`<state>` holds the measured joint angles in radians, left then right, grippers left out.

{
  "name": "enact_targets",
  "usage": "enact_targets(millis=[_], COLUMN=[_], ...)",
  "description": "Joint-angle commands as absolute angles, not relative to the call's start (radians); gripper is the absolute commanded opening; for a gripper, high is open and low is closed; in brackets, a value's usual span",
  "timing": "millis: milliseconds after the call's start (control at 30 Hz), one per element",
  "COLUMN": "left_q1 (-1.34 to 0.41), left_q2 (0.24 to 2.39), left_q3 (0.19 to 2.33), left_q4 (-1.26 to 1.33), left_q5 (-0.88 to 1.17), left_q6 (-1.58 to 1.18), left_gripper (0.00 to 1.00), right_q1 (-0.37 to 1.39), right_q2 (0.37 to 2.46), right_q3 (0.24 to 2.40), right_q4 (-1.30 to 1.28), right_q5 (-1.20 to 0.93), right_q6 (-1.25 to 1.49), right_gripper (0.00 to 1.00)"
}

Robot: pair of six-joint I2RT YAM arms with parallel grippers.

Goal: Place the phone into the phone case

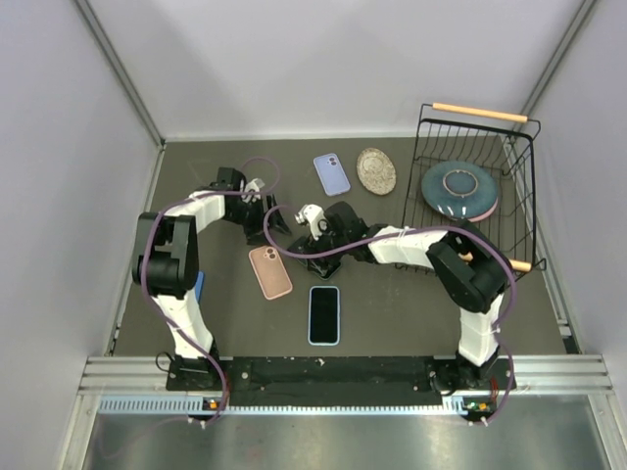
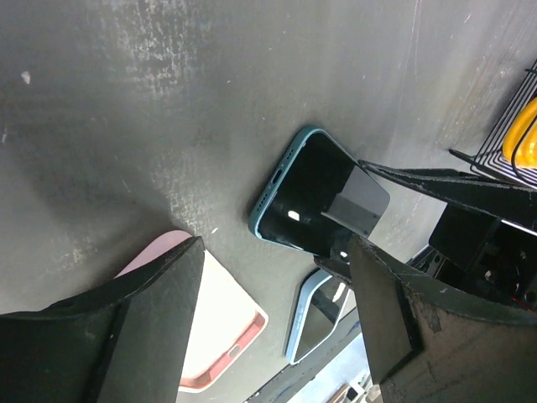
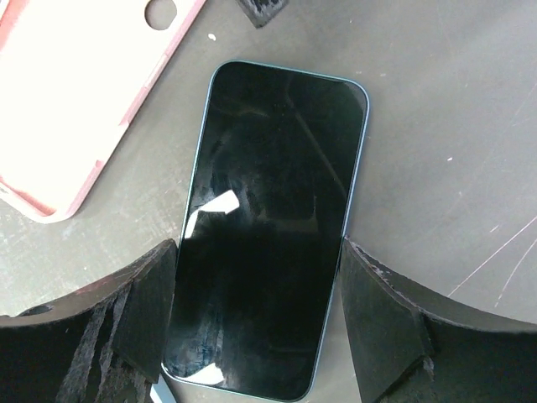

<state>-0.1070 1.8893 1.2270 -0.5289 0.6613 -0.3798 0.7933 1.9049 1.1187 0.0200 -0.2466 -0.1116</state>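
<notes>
The phone (image 1: 324,314) lies screen up on the dark table, near the front edge; it has a black screen and a light blue rim. A second phone, with a teal rim, fills the right wrist view (image 3: 273,218) and shows in the left wrist view (image 2: 315,197). The pink phone case (image 1: 270,271) lies open side up to the phone's left, also seen in the wrist views (image 3: 75,92) (image 2: 222,323). My right gripper (image 1: 309,259) (image 3: 256,336) is closed on the second phone, a finger showing on each side of its near end. My left gripper (image 1: 266,223) (image 2: 273,336) is open and empty, above the pink case's far end.
A lavender-blue case (image 1: 332,173) and an oval patterned dish (image 1: 376,169) lie at the back. A black wire rack (image 1: 519,196) holding a blue plate (image 1: 458,188) stands at the right. A light-blue-rimmed object (image 2: 319,315) shows in the left wrist view.
</notes>
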Motion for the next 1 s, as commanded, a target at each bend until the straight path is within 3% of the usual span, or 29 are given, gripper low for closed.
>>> enact_targets(millis=[0,700,967], left_q1=[-0.129,-0.195,-0.198], left_q2=[1.904,1.910,1.700], left_q3=[1.264,1.256,1.126], left_q4=[-0.529,-0.543,-0.433], left_q5=[0.678,0.650,0.502], left_q6=[-0.396,-0.426,-0.616], left_gripper=[0.75,0.73,0.74], right_q1=[0.788,0.790,0.790], right_q2=[1.821,1.821,1.848], right_q3=[1.115,1.089,1.161], right_q4=[0.129,0.092,0.014], right_q5=[-0.272,-0.223,-0.199], right_q6=[-0.100,-0.087,-0.043], right_gripper=[0.45,0.44,0.42])
